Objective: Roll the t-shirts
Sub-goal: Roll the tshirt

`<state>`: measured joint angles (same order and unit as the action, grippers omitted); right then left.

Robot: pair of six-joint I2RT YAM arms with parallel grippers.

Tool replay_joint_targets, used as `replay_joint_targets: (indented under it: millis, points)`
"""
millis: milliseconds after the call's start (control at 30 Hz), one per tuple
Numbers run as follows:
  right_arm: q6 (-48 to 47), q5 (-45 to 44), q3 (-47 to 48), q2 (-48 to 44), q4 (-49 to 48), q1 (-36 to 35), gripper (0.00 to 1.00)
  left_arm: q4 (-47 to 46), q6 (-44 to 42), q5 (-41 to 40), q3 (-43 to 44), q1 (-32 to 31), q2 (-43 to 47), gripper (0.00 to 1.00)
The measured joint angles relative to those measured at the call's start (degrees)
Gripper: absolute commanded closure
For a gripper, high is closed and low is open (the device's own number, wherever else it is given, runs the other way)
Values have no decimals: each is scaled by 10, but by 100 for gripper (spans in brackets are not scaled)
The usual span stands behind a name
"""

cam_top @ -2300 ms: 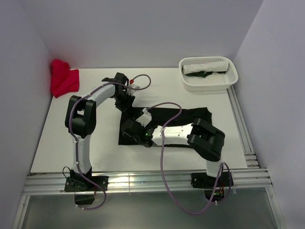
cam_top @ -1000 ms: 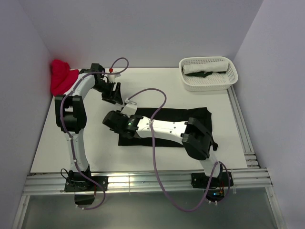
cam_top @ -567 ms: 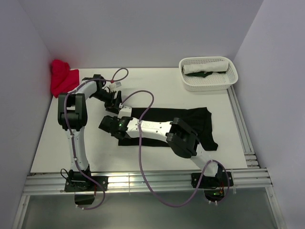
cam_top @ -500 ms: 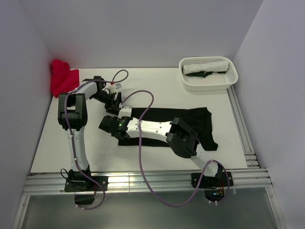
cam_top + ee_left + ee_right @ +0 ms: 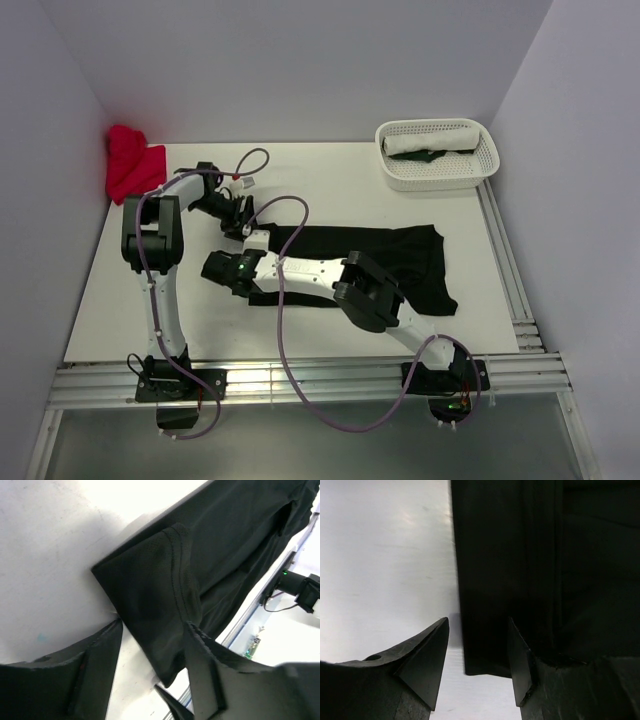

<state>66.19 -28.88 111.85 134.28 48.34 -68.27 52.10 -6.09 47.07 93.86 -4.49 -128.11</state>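
Here to be handled: the black t-shirt (image 5: 380, 255), folded to a long flat band on the table (image 5: 330, 180), with its end edge directly beneath both grippers. Expect light, thin, limp cloth with no stiffness, nothing breakable, likely to slump or unroll once let go and to slide on the smooth top. Best to take hold at that end edge, one corner per gripper, pinching through all layers so the roll starts even. Read the left gripper (image 5: 152, 645) as spread wide over the far corner, cloth lying between its fingers, nothing pinched. Read the right gripper (image 5: 477, 645) likewise as spread, straddling the near corner, with cloth toward one finger and bare table toward the other. Well away from both grippers, past the shirt's other end, find a white perforated basket (image 5: 440, 183) holding a rolled white t-shirt (image 5: 435, 140) with a dark green one (image 5: 430, 156) alongside. Off behind the left gripper, against the wall, see a red t-shirt (image 5: 133, 163) in a heap.
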Motion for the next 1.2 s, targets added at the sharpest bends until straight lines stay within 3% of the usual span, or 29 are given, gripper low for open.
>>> replay_joint_targets:
  millis: [167,300,500,633,1000,1200]
  points:
    - [10,-2,7,3,31,-7,43,-4,0,-15,0,-7,0,52]
    - [14,1,7,4,45,-14,47,-10,5,-34,0,-18,0,67]
    - [12,9,-2,2,33,-16,62,-20,12,-73,0,-36,1,87]
    - [6,16,-60,-30,-19,-11,79,-20,12,-101,0,-45,9,100]
    - [7,91,-308,-160,-292,19,90,-16,-7,-268,14,-85,40,100]
    - [47,138,-439,-212,-486,32,92,-6,-20,-347,26,-99,47,100]
